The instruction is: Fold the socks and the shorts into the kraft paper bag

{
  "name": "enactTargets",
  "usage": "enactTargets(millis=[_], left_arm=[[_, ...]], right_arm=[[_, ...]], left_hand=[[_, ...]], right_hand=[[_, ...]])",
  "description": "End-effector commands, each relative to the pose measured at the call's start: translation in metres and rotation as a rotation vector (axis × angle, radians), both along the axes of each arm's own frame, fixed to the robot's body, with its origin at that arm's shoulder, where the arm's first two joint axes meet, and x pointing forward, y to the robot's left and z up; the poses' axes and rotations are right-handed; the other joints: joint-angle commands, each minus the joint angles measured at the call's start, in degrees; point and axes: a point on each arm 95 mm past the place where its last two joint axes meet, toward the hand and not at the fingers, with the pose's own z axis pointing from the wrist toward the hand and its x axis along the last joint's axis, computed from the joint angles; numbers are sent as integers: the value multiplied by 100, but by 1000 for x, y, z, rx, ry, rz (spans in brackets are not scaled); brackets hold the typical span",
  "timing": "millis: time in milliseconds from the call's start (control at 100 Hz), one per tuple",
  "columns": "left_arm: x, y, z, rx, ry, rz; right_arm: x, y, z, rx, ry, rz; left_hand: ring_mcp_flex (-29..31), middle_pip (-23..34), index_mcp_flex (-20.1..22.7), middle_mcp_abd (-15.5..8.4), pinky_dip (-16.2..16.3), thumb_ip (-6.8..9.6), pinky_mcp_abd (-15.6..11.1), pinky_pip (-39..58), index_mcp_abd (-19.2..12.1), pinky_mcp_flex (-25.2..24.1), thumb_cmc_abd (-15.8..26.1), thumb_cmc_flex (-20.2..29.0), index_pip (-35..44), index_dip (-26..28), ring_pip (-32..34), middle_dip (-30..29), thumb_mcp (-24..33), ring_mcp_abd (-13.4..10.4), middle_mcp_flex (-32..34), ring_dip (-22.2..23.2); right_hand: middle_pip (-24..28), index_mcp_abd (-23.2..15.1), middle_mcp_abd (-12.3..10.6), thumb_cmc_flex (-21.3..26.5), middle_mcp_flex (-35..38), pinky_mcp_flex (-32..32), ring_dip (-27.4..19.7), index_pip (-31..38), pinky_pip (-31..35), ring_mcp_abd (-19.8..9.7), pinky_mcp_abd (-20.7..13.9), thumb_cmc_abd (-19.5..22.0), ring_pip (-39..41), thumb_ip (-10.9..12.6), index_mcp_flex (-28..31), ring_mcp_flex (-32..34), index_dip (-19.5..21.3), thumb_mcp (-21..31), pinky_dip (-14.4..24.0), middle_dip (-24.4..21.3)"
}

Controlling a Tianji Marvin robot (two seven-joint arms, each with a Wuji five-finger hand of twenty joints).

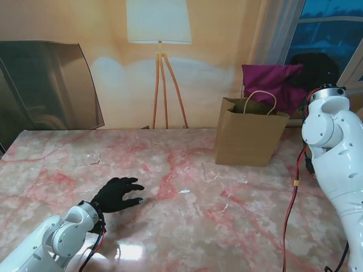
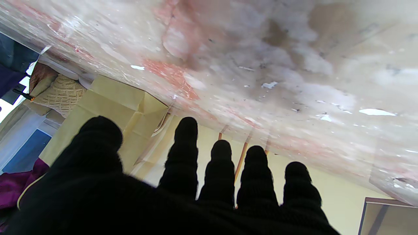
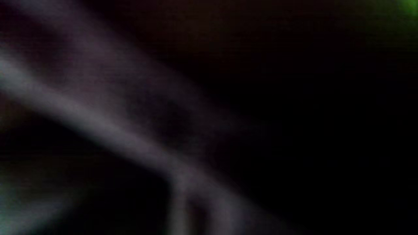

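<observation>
Upright, the kraft paper bag (image 1: pixel 245 139) stands open-topped.

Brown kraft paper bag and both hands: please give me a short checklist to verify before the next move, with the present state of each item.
1. Brown kraft paper bag stands upright, mouth open: ok.
2. Black-gloved left hand holds nothing, fingers spread over the pink marble table: ok.
3. Right hand visible: ok; it shows black at the end of the white right arm, but the right wrist view is dark and blurred.
4. Socks and shorts located: cannot tell; none visible on the table.
5. Bag contents: cannot tell; its inside is hidden.
</observation>
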Motion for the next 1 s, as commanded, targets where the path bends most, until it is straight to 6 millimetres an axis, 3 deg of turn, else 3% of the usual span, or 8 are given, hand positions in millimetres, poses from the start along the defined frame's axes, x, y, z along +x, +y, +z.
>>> enactTargets(millis=[0, 120, 360, 430, 590, 990], left_arm=[[-1, 0, -2, -3, 6, -3], [-2, 1, -2, -3, 7, -2], [-5, 5, -3, -3, 10, 8], [-5, 6, -4, -4, 12, 10], [-6, 7, -4, -4, 12, 14], [-7, 6, -5, -3, 17, 13]], right_arm=[[1, 6, 1, -10, -2, 16], [1, 13, 2, -44, 13, 54], [-6, 16, 12, -93, 58, 112], [-8, 14, 13, -80, 53, 118], [-13, 9, 17, -44, 20, 129], [-21, -1, 18, -54, 66, 137]], left_hand=[[-122, 14, 143, 73, 141, 360, -9, -71, 27, -64, 181, -48, -13, 7, -46, -40, -178, -155, 84, -43], [-133, 14, 126, 73, 144, 364, -9, -91, 28, -68, 195, -43, -21, 5, -50, -40, -189, -154, 86, -44], [-145, 4, 125, 80, 153, 370, 5, -130, 27, -74, 239, -27, -28, 5, -54, -44, -220, -146, 70, -47], [-143, 5, 129, 94, 160, 374, 11, -139, 36, -72, 242, -12, -30, 5, -54, -44, -227, -143, 74, -46], [-147, 0, 131, 87, 179, 379, 15, -155, 34, -72, 257, -2, -36, 6, -59, -45, -257, -142, 72, -48], [-152, -6, 110, 79, 222, 392, 25, -184, 33, -78, 271, 33, -55, 4, -64, -47, -293, -152, 60, -50]], right_hand=[[260, -264, -154, 103, -76, -60, 360, 492, 404, 60, -558, 198, 243, 52, 108, 149, -31, 34, 310, 173], [349, -370, -255, 137, -340, -349, 642, 489, 405, 23, -568, 212, 248, 74, 102, -98, 17, 77, 526, 461], [25, -487, -378, 70, -431, -916, 1082, 415, 388, -61, -552, 919, 115, 252, 7, -511, 265, 450, 1092, 700], [-16, -513, -392, 96, -518, -1071, 1235, 309, 329, -70, -574, 1067, 149, 270, -50, -683, 566, 447, 1257, 903], [24, -552, -435, 171, -665, -1210, 1303, 181, 322, -112, -589, 1266, 131, 272, -95, -880, 989, 397, 1353, 1085], [142, -485, -345, 204, -798, -1403, 1544, 73, 353, -7, -541, 1420, 435, 270, -146, -1084, 1204, 357, 1455, 1331]])
